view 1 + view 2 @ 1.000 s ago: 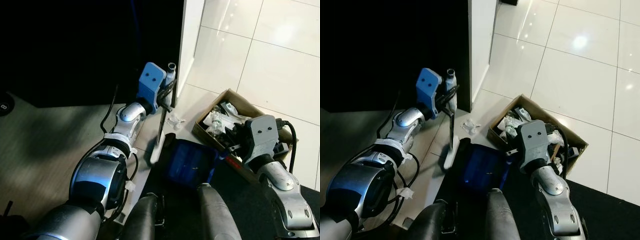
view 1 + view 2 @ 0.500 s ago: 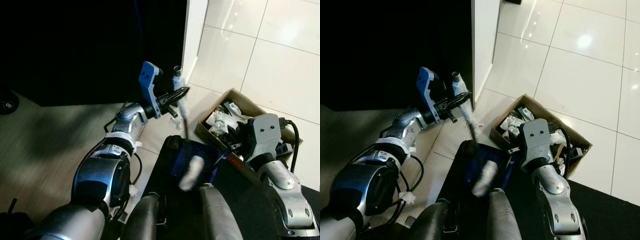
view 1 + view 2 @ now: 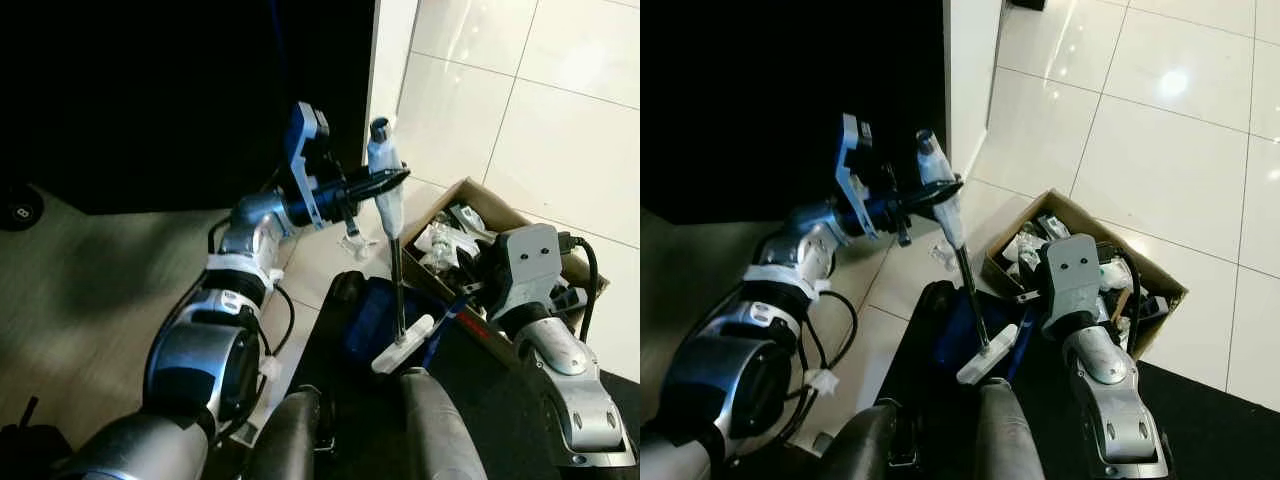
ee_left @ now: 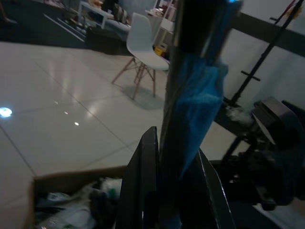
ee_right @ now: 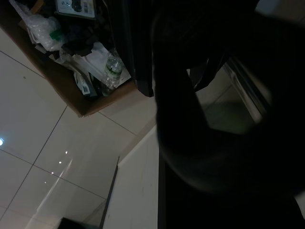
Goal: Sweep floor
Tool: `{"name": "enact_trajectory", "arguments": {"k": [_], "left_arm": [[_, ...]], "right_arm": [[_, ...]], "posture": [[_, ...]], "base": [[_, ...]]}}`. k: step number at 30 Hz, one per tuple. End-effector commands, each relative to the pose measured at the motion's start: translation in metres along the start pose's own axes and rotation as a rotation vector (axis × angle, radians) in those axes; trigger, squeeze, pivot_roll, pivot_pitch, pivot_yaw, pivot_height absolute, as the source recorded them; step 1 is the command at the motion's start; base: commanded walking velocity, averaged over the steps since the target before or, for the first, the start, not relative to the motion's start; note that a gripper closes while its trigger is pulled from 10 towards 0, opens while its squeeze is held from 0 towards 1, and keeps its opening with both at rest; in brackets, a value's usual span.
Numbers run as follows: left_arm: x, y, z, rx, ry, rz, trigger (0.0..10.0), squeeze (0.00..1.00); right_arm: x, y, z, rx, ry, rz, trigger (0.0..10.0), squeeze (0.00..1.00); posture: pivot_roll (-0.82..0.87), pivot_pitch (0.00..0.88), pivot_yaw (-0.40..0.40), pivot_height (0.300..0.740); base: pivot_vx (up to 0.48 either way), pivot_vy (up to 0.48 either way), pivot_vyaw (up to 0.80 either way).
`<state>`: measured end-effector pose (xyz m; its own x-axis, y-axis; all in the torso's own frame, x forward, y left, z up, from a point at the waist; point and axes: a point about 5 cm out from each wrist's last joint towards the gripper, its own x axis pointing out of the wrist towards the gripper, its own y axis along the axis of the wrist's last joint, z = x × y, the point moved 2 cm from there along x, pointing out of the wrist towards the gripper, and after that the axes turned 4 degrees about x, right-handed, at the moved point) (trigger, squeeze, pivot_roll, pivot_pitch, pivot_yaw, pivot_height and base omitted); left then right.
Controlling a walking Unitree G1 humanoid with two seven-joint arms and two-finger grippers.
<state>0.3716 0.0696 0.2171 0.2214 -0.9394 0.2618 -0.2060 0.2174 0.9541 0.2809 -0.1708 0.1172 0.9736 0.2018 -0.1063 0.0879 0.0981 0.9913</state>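
Observation:
My left gripper [image 3: 375, 186] is shut on the pale handle of a small brush [image 3: 397, 262], held out in front of me and tilted. Its black shaft runs down to the white brush head [image 3: 402, 343], which hangs at the near edge of a blue dustpan [image 3: 370, 312]. In the left wrist view the black fingers [image 4: 143, 191] clamp the handle. My right gripper [image 3: 462, 298] is at the dustpan's right side, shut on its handle, largely hidden by the wrist block. The right wrist view is mostly dark.
An open cardboard box [image 3: 462, 189] full of bottles and wrappers stands on the white tiles to the right. A crumpled bit of clear plastic [image 3: 352, 241] lies on the floor beyond the dustpan. A white wall edge [image 3: 390, 60] rises ahead; a black mat [image 3: 480, 395] lies under me.
My left gripper has swung the brush rightward, from the floor left of the dustpan across it. The brush head now hangs at the dustpan's near right edge. The right arm barely moved.

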Motion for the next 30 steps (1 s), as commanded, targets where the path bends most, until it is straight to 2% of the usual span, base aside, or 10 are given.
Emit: {"name": "enact_trajectory", "arguments": {"k": [1, 3, 13, 15, 18, 21, 30], "left_arm": [[-0.009, 0.005, -0.009, 0.085, 0.066, -0.019, 10.0, 0.0], [-0.014, 0.002, -0.013, 0.132, 0.121, -0.059, 10.0, 0.0], [-0.021, -0.014, -0.016, 0.212, 0.231, -0.156, 10.0, 0.0], [-0.023, -0.016, -0.02, 0.251, 0.284, -0.18, 10.0, 0.0], [-0.023, -0.016, -0.022, 0.286, 0.324, -0.189, 10.0, 0.0], [-0.023, -0.012, -0.027, 0.367, 0.418, -0.179, 10.0, 0.0], [-0.022, -0.009, -0.03, 0.409, 0.492, -0.166, 10.0, 0.0]], "right_arm": [[-0.007, -0.041, -0.011, 0.06, 0.033, -0.168, 10.0, 0.0], [-0.007, -0.041, -0.012, 0.061, 0.034, -0.168, 10.0, 0.0], [-0.009, -0.04, -0.008, 0.063, 0.021, -0.161, 10.0, 0.0], [-0.011, -0.041, -0.008, 0.064, 0.018, -0.161, 10.0, 0.0], [-0.012, -0.041, -0.009, 0.065, 0.017, -0.161, 10.0, 0.0], [-0.012, -0.041, -0.01, 0.067, 0.019, -0.16, 10.0, 0.0], [-0.014, -0.04, -0.01, 0.071, 0.017, -0.158, 10.0, 0.0]], "posture": [[-0.3, 0.342, 0.089, 0.74], [-0.31, 0.344, 0.089, 0.74], [-0.32, 0.353, 0.094, 0.74], [-0.32, 0.355, 0.094, 0.74], [-0.32, 0.357, 0.093, 0.74], [-0.33, 0.361, 0.093, 0.74], [-0.34, 0.365, 0.094, 0.74]], "base": [[0.0, 0.0, 0.0], [0.0, 0.0, 0.0], [0.0, 0.0, 0.0], [0.0, 0.0, 0.0], [0.0, 0.0, 0.0], [0.0, 0.0, 0.0], [0.0, 0.0, 0.0]]}}
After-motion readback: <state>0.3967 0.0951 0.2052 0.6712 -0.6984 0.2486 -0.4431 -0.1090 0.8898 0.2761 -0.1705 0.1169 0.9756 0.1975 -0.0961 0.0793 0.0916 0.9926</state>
